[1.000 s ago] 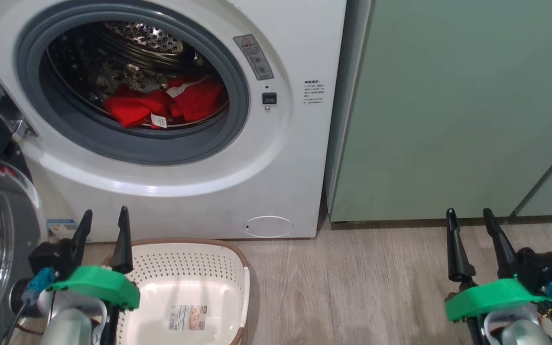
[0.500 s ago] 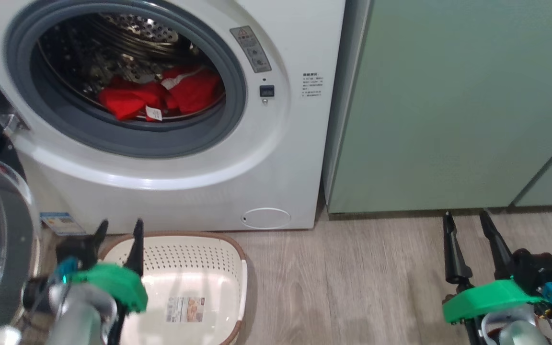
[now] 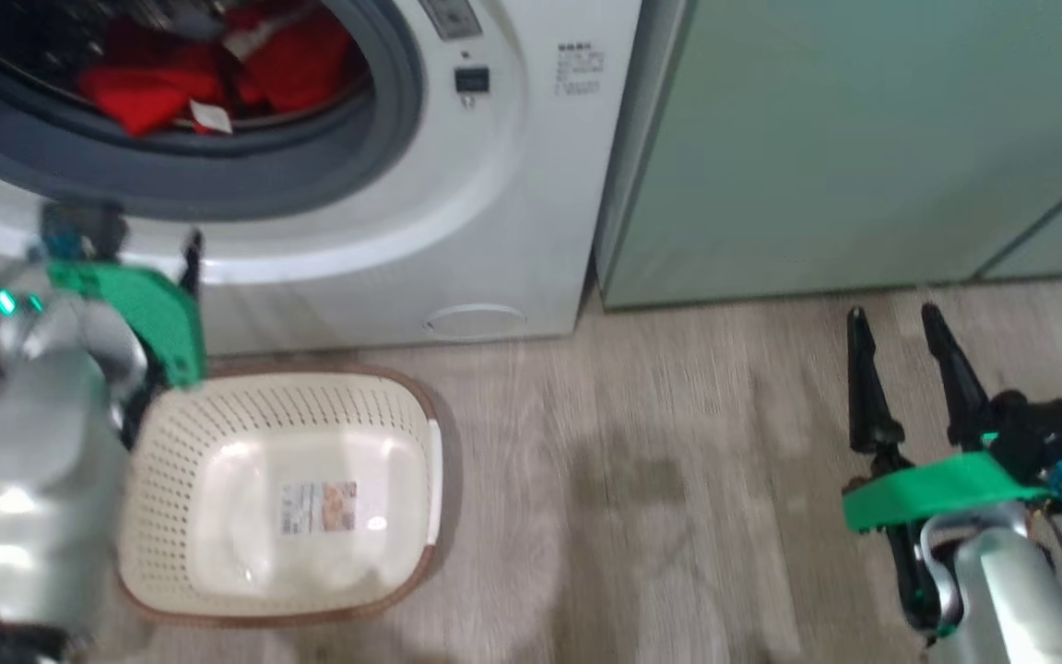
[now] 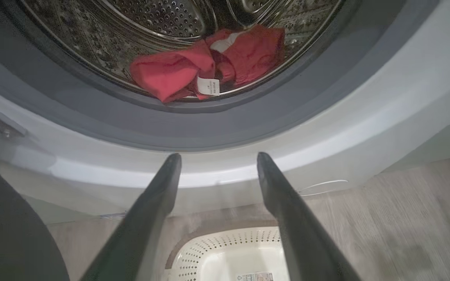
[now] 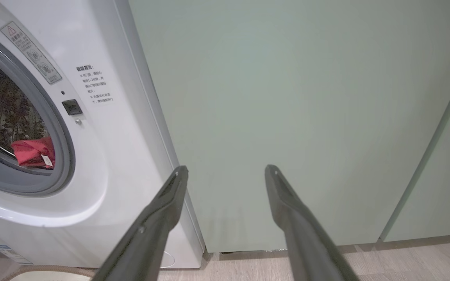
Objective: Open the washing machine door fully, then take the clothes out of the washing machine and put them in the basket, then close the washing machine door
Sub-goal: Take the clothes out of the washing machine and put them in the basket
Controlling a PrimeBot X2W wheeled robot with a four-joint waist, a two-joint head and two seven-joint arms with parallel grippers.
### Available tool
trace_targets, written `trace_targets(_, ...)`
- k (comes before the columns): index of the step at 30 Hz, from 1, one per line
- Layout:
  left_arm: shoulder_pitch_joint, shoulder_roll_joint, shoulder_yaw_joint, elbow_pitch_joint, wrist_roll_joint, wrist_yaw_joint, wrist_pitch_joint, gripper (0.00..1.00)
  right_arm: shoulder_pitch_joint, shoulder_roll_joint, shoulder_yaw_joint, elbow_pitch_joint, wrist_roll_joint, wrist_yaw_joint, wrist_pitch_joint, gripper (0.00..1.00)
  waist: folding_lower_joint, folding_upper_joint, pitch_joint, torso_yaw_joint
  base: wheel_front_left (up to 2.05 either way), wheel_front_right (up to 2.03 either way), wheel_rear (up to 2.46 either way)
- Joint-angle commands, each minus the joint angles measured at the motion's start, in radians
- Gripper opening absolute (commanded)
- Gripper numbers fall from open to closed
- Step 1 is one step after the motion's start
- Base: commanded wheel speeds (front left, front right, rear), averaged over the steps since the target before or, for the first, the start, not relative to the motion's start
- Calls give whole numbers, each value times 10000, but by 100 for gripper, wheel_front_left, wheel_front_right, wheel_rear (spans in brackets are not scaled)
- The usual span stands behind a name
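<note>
My left gripper has its two fingers spread apart and holds nothing. The tips point at the white lower front of the washing machine, just below the grey drum rim. The clothes lie in a red heap at the bottom front of the steel drum, with the white label facing outward. The drum opening is uncovered. The basket stands on the wood floor directly in front of the machine, empty, with a label visible on its bottom. My right gripper is likewise spread and empty, well to the right of the machine, facing the pale green cabinet.
</note>
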Motion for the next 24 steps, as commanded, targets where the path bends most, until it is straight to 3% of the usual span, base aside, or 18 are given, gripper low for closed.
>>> trace_targets(1,-873,574,189,-139,117,35,89,100,-318,11,234,-378,-79,65,-107,100,0,0,749,-352,0,0,0)
trace_targets(13,-4648,1438,-585,1644,736,73,627,100,-1194,74,168,-901,-52,65,-107,100,0,0,2848,-864,0,0,0)
trace_targets(24,-6985,2428,-1372,2960,1703,635,836,100,-1720,78,453,-1228,496,65,-107,100,0,0,4156,-1500,0,0,0)
